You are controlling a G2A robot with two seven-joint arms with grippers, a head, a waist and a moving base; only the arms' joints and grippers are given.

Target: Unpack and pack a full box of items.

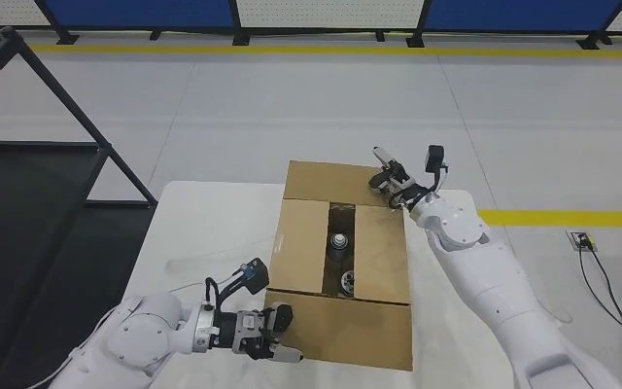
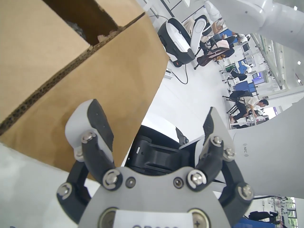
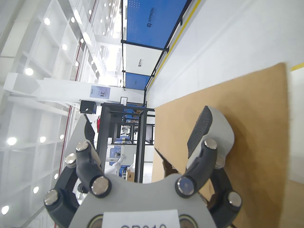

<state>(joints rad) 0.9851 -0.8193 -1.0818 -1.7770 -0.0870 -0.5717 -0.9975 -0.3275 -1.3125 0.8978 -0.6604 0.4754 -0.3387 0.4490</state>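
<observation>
box sits mid-desk, long axis running straight away from the robot; both side flaps lie nearly shut over the top, with a narrow slot down that axis; bottle visible through the slot, upright inside.

near flap and far flap are folded outward.

left gripper is just beside the near flap's left corner, released and holding nothing; in the left wrist view, one finger overlaps the flap, so its edge seems to fall between the jaws.

right gripper is at the far flap's right end, also released and empty; flap lies on one finger's side.

judgement: one arm per end flap, each the nearer; can't tell whether the flaps are about to open or close.
</observation>
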